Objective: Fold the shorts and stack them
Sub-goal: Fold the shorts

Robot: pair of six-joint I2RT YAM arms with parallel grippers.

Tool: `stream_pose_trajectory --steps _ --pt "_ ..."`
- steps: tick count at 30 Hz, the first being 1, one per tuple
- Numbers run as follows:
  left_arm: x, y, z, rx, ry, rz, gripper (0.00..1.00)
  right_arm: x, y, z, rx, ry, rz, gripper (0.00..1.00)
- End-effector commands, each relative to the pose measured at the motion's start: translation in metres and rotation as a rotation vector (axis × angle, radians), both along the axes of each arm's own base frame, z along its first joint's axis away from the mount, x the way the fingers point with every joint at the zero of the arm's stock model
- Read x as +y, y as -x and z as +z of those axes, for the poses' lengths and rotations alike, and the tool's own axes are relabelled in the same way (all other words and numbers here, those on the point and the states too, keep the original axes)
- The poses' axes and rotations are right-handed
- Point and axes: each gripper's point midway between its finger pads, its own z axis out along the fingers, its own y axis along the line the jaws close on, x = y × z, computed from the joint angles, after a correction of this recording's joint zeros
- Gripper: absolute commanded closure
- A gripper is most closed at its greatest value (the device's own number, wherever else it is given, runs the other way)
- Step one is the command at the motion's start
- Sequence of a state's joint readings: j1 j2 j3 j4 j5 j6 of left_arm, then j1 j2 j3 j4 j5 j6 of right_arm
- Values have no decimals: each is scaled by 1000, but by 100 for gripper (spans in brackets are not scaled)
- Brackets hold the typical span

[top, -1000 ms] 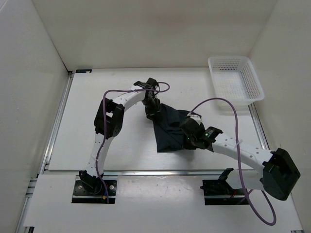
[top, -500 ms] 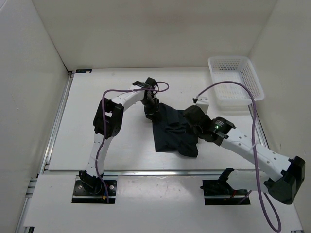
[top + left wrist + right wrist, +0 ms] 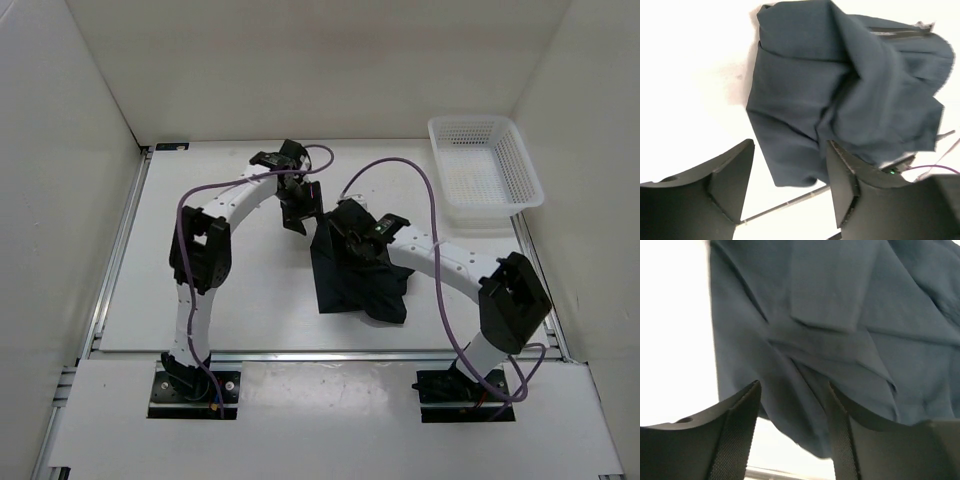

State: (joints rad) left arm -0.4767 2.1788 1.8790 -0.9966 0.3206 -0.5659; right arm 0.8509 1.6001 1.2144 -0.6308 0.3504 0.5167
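Item 1. Left gripper [image 3: 298,208]: placed toward the back of the white table [image 3: 230,290], just left of the shorts. The 2 fingers are seen spread apart in the left wrist view [image 3: 790,190], with nothing grasped between them.

Item 2. Shorts [image 3: 350,285]: 1 dark navy pair, laid in a rumpled, partly folded heap on the table, slightly right of centre. Creases and overlapping layers are shown in both wrist views [image 3: 840,90] [image 3: 830,315].

Item 3. Right gripper [image 3: 352,238]: held over the back part of the shorts. Its jaws are parted [image 3: 792,430] and no cloth is clamped; contact with the fabric cannot be told.

Item 4. White mesh basket [image 3: 520,165]: set at the back right corner, well apart from the shorts.
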Motion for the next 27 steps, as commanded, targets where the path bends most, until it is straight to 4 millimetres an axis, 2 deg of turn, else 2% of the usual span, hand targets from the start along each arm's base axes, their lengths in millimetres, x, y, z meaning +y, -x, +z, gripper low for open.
stream_pose_trajectory --steps 1,2,4,6,7,9,11,12,13,14,15,16,18,22,25,27 --pt "11 -7 71 -125 93 15 29 24 -24 17 -20 -117 48 35" --pt "12 -4 76 -128 94 15 29 25 -27 12 1 -119 45 27" --pt "28 -10 93 -161 106 51 29 27 -35 9 12 -134 47 20" --pt "41 -8 109 -188 115 75 29 25 -49 2 18 -114 37 18" --pt "52 -10 111 -190 113 100 29 27 -52 0 21 -110 37 18" --pt "66 -9 125 -223 113 130 29 23 -65 -9 26 -90 7 22" --pt "85 -9 126 -223 108 171 29 22 -71 -21 45 -73 -5 29" --pt "90 -8 129 -229 109 183 29 19 -78 -22 38 -65 -23 40" --pt "102 -8 137 -253 109 199 29 18 -77 -26 46 -58 -23 47" --pt "108 -5 135 -246 105 212 29 15 -84 -28 47 -57 -39 53" --pt "114 -3 135 -245 98 215 29 9 -87 -27 48 -51 -46 69" --pt "117 0 141 -255 109 221 29 9 -88 -26 48 -51 -47 80" --pt "130 3 140 -252 99 241 29 -6 -96 -13 21 -58 -85 100" --pt "140 9 146 -265 95 253 29 -34 -105 30 -78 -96 -132 100" --pt "139 14 143 -250 101 249 29 -57 -116 44 -106 -117 -181 100" --pt "139 14 143 -250 101 249 29 -71 -123 44 -98 -130 -214 100"
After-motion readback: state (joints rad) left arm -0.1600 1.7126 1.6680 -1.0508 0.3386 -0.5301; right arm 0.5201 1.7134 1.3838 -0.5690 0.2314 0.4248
